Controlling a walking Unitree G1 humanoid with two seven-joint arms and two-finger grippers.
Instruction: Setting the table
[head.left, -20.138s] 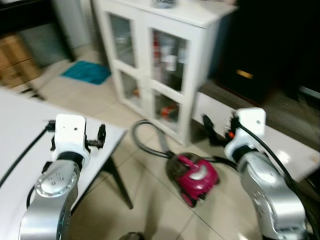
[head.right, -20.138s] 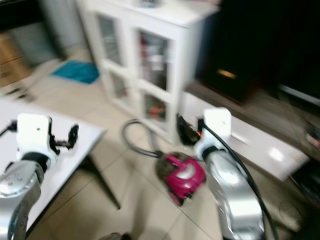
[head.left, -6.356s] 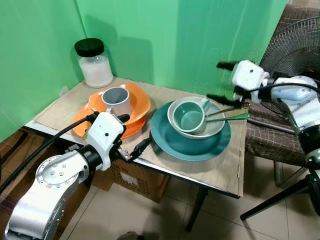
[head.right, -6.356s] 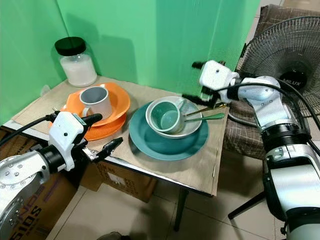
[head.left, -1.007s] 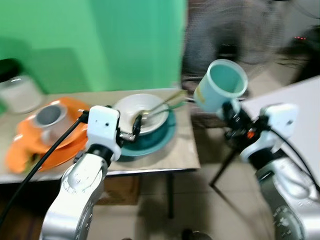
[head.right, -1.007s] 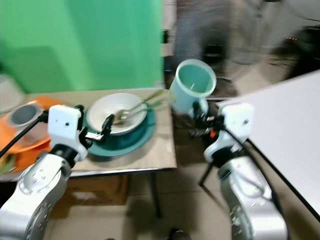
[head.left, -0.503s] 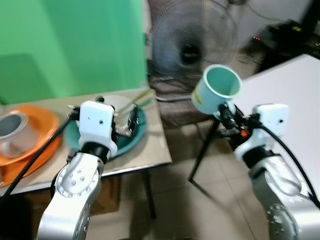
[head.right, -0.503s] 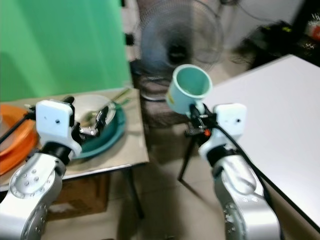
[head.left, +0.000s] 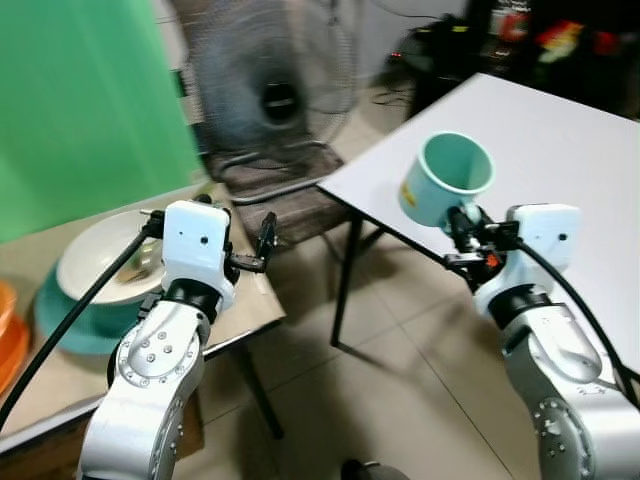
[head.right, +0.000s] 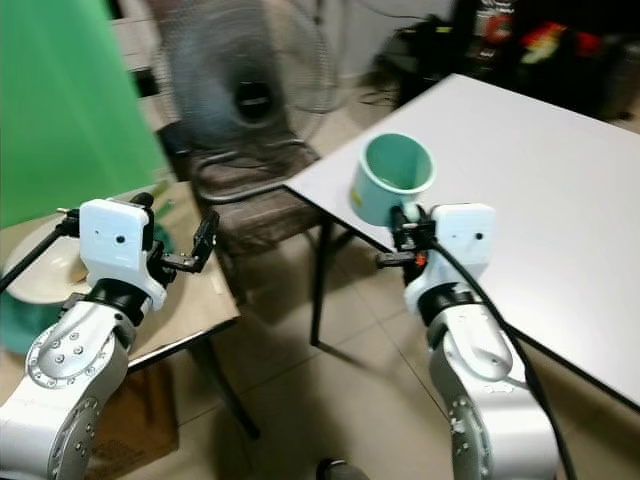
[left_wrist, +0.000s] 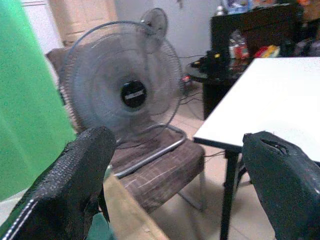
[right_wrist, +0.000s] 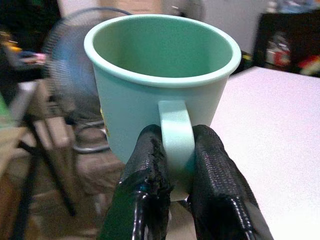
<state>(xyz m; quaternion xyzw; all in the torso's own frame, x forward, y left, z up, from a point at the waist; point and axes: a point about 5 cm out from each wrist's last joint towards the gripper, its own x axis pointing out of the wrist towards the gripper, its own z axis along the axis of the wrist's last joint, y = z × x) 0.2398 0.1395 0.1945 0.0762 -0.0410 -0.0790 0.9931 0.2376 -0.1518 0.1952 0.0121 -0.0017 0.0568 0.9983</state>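
- The right end effector (right_wrist: 172, 165) is clamped on the handle of the teal mug (head.left: 447, 179), holding it tilted in the air well above table height, by the near edge of the white table (head.left: 560, 130).
- The left end effector (left_wrist: 175, 170) hangs with fingers apart, holding nothing, near the side table (head.left: 255, 305) with the white bowl (head.left: 100, 265).
- To do this well, the robot should probably level the mug, carry it well in from the table's edge, and lower it until its base rests flat before the fingers part.
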